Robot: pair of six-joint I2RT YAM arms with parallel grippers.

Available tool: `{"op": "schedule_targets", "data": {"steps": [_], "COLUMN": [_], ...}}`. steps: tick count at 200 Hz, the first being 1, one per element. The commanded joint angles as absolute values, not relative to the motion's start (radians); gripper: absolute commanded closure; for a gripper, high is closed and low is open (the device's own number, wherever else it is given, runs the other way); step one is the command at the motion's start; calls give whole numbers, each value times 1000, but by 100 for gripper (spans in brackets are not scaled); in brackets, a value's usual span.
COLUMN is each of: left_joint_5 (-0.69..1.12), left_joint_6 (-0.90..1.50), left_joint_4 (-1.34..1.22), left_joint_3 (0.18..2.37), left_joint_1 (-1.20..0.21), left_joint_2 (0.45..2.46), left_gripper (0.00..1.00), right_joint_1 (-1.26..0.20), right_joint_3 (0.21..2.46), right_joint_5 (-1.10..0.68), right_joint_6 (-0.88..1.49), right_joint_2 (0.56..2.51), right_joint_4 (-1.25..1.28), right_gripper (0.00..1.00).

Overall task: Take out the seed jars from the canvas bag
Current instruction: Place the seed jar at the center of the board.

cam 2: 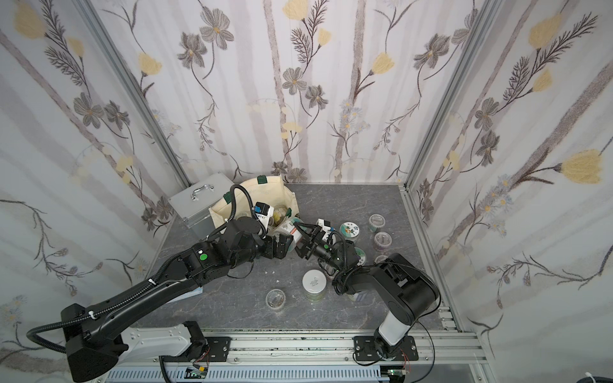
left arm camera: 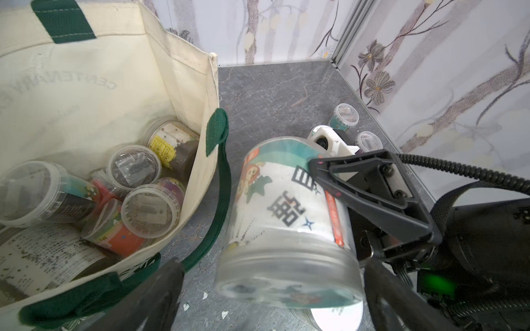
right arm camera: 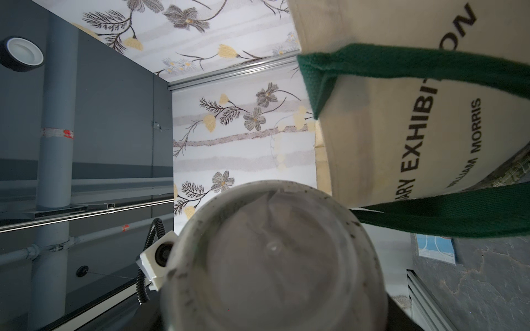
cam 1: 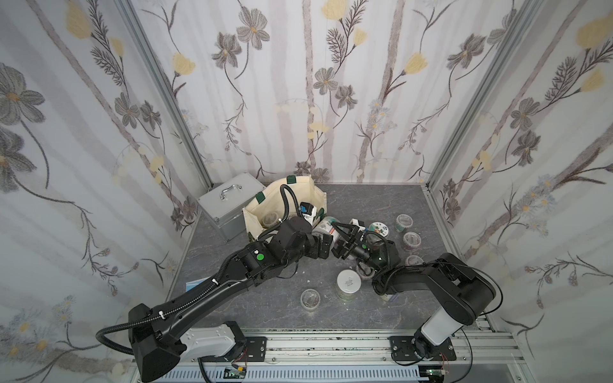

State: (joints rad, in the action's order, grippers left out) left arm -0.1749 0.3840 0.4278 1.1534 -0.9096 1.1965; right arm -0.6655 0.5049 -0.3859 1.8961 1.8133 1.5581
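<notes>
Seed jars (left arm camera: 149,212) of clear plastic lie heaped inside the cream canvas bag (left arm camera: 86,94) with dark green handles, plain only in the left wrist view; in both top views the left arm (cam 1: 285,235) covers much of its mouth, beside a silver metal case (cam 1: 225,205). The right gripper (cam 1: 336,239) clamps a tall cartoon-labelled jar (left arm camera: 286,206) just outside the bag, between the wide-spread fingers (left arm camera: 155,295) of the left gripper (left arm camera: 272,266).

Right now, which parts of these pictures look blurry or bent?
Left wrist view: the labelled jar's lid end smears, the near black jaws are soft. Right wrist view: its clear base looms close, slightly soft. Both top views: the aluminium corner posts splay outward, wide-angle.
</notes>
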Motion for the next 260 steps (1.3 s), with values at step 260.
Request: {"op": "schedule_targets", "data": {"steps": [260], "left_joint_5": [-86], "left_joint_6": [429], "left_joint_4": [972], "left_joint_3": [1357], "left_joint_1": [-904], "left_joint_2": [1336], "left_gripper": [34], "right_joint_1": [-603], "right_joint_3": [628], "right_joint_5": [-191], "right_joint_6": [1060], "right_joint_2": [1175], "right_joint_4": [264], "right_gripper": [0]}}
